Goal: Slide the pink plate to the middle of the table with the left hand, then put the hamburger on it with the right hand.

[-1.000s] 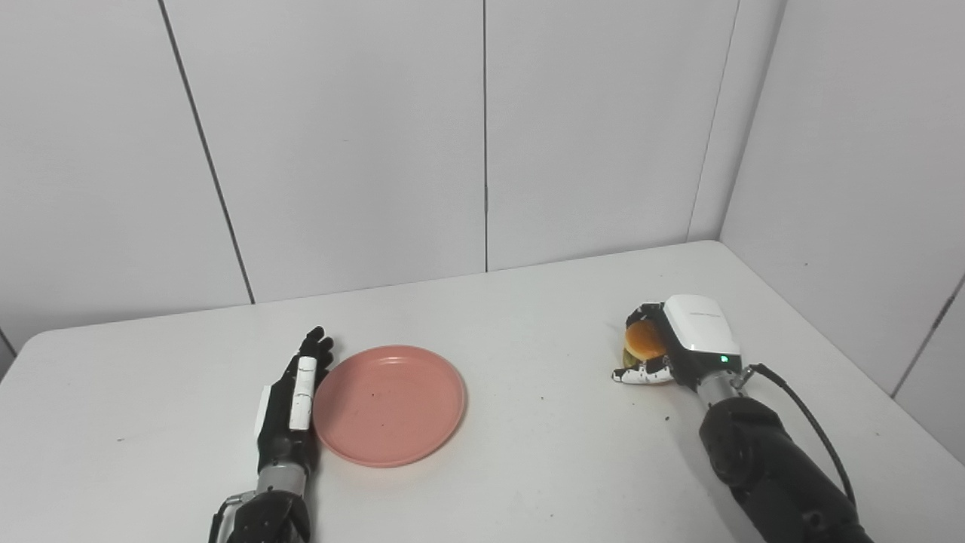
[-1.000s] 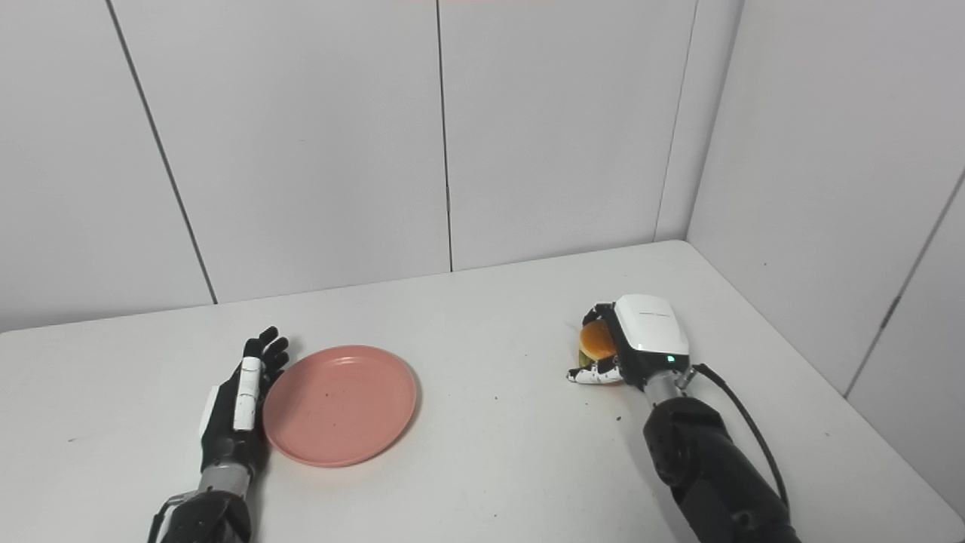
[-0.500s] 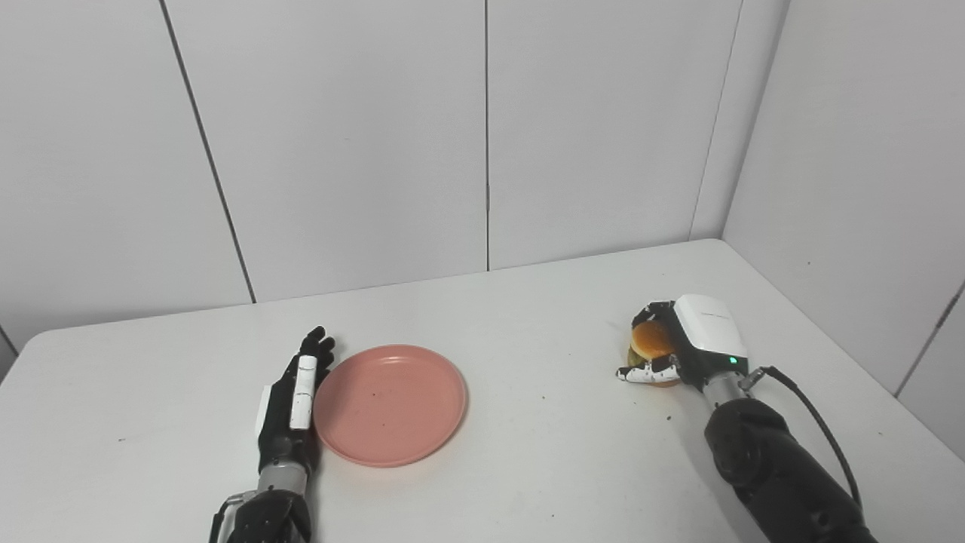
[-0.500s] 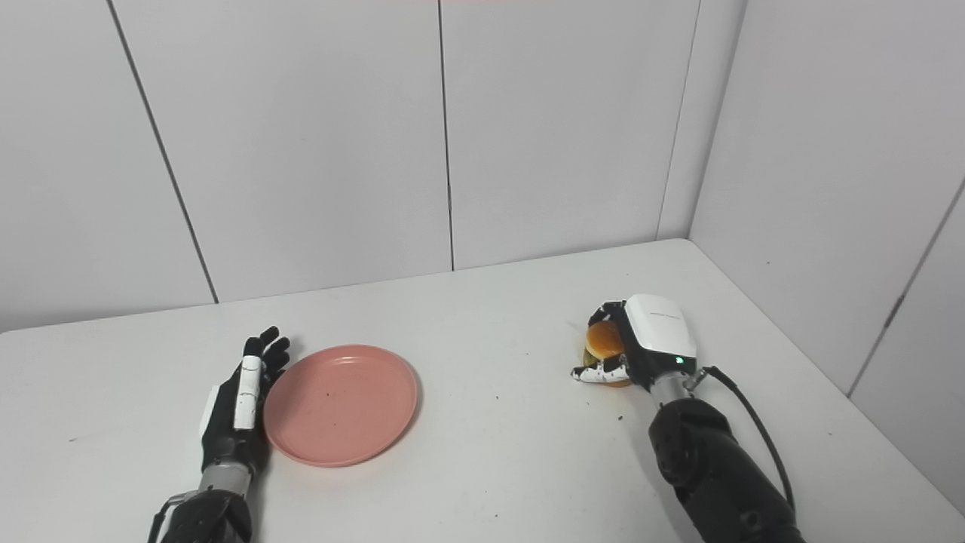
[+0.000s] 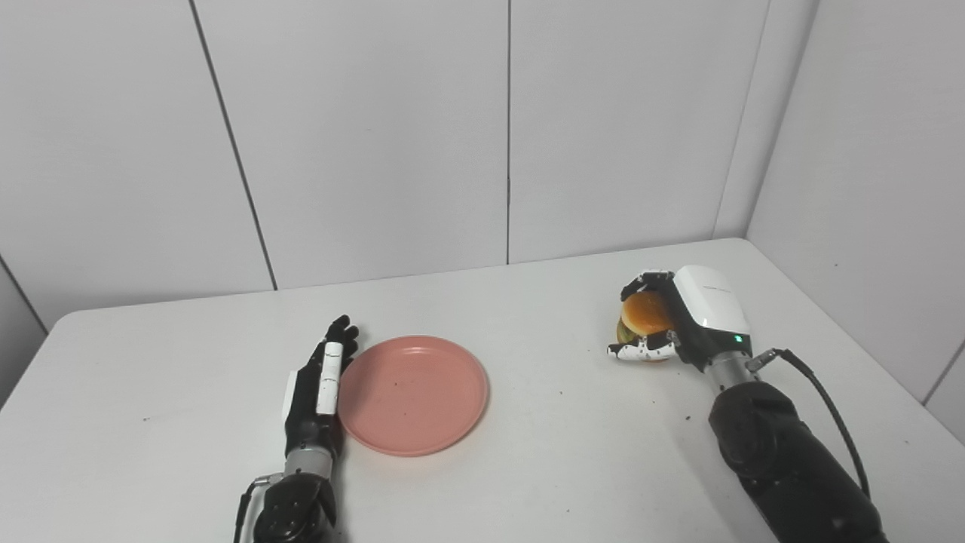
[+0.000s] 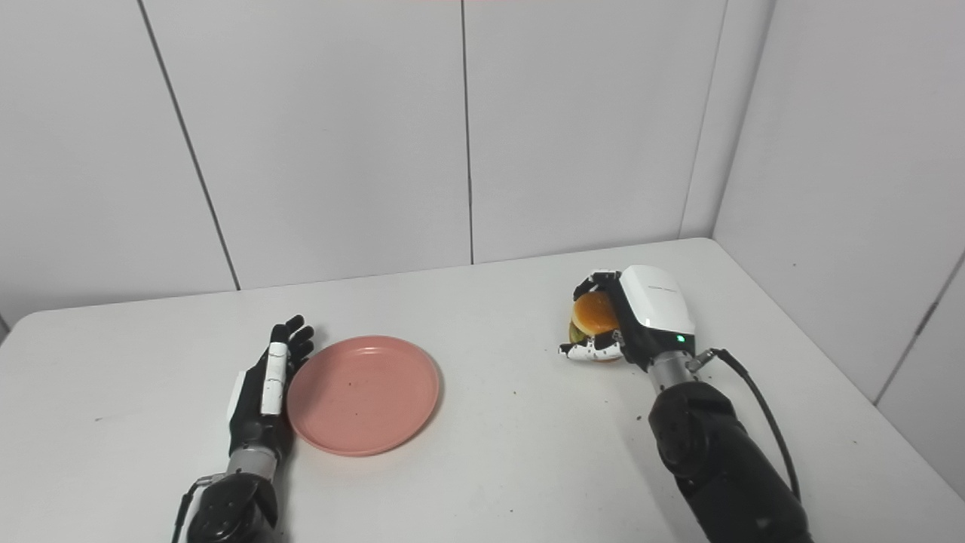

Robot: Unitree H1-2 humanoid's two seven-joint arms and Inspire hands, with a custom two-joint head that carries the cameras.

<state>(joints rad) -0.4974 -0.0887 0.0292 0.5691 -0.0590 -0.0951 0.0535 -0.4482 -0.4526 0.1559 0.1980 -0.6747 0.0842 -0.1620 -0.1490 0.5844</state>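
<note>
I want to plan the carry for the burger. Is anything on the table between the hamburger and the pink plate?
Nothing visible stands between them. The right hand is shut on the hamburger, and only bare table with a few dark specks lies between it and the pink plate. The left hand rests open against the plate's left side.

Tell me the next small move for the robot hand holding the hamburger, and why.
Probably carry the hamburger leftward toward the pink plate. The right robot hand is closed around it, apparently just off the table, and the plate lies bare with the open left robot hand against its left rim.
</note>
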